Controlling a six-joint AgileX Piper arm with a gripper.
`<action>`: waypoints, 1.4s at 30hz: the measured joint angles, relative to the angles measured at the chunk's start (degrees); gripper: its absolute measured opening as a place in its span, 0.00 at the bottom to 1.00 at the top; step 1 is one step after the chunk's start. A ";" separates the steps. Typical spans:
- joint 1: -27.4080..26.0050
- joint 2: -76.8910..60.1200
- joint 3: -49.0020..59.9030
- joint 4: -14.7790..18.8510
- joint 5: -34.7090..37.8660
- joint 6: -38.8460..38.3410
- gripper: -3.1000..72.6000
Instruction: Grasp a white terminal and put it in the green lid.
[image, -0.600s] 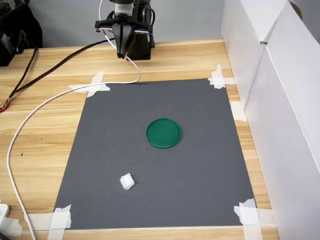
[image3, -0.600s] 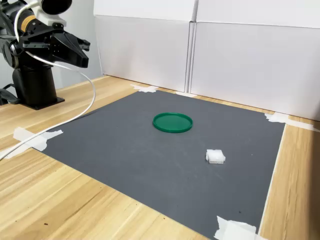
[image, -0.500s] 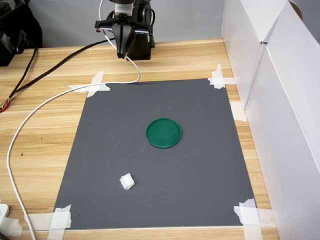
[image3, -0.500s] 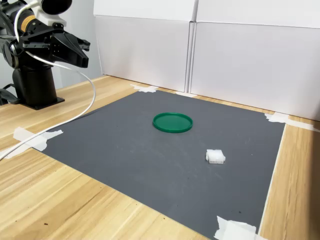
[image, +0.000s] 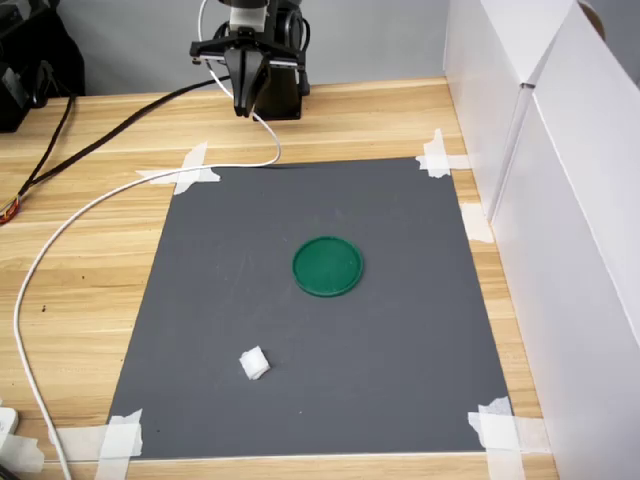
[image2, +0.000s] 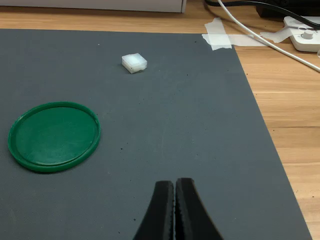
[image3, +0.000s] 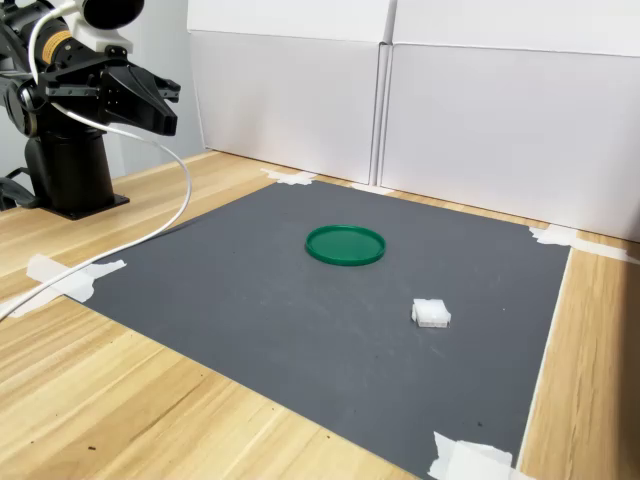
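Observation:
The green lid (image: 327, 266) (image3: 345, 244) (image2: 54, 135) lies flat and empty near the middle of the dark grey mat (image: 400, 330). A small white terminal (image: 254, 363) (image3: 431, 313) (image2: 134, 62) rests on the mat near its front left corner in the first exterior view. My gripper (image: 243, 105) (image3: 170, 113) (image2: 174, 187) hangs in the air at the back of the table, over the wood beyond the mat's far edge, well away from both. Its two black fingers are pressed together with nothing between them.
White tape (image: 196, 169) holds the mat's corners to the wooden table (image: 90, 250). A white cable (image: 60, 235) trails from the arm along the first exterior view's left side. White box walls (image: 560, 200) stand along the right. A power strip (image2: 305, 40) lies past the mat.

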 joint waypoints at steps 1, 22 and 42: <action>0.00 0.00 0.00 0.00 0.00 0.00 0.02; 0.00 19.58 -13.47 -3.15 0.14 -1.10 0.02; 0.00 58.82 -47.22 -11.62 22.60 -1.24 0.02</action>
